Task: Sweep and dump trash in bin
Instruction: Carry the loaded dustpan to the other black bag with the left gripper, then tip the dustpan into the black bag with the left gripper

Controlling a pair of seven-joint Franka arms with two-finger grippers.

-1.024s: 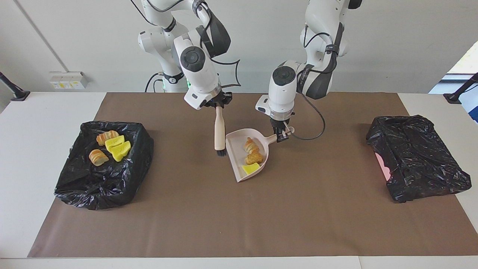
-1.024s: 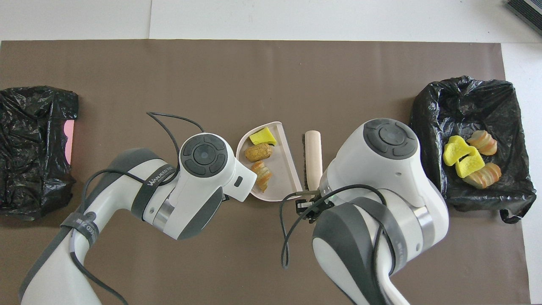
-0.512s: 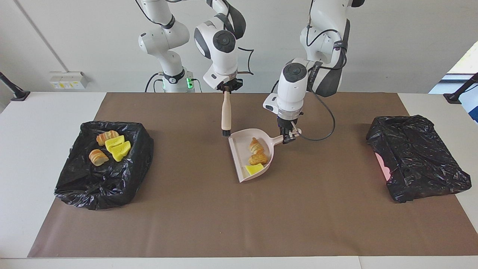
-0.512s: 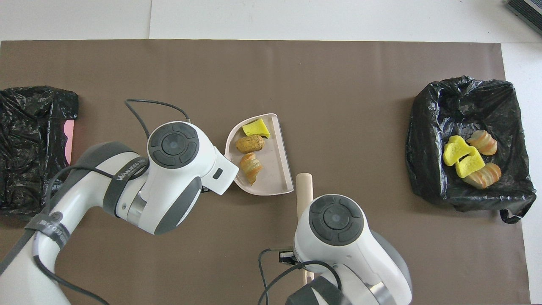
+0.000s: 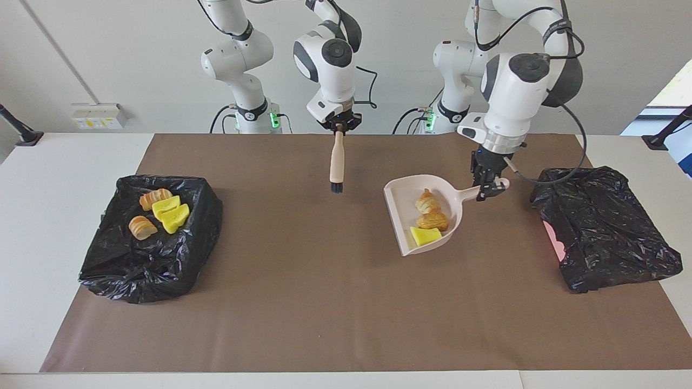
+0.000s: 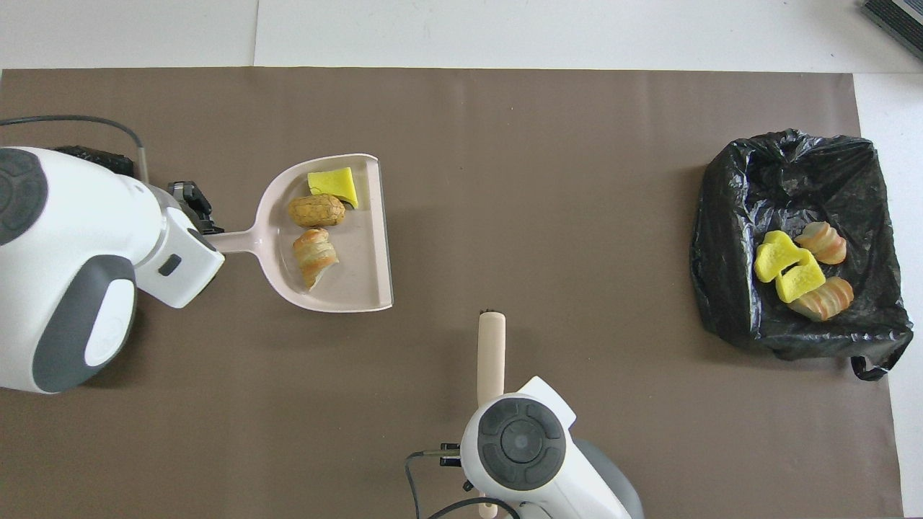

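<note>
Three food-like chunks (image 5: 427, 219) ride loose beside the left claw (image 5: 489, 186), clamped on the dustpan (image 5: 405, 208) handle; right claw (image 5: 339, 125) grips the brush (image 5: 337, 162).

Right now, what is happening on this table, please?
Two robot arms are clearing food-like trash. The left end effector holds the pink dustpan by its handle, raised above the mat, with three food-like chunks in it. It is close to the closed black bag at the left arm's end. The right end effector holds a brush, bristles down, above the mat. Four more chunks already lie in the open bin at the right arm's end.
</note>
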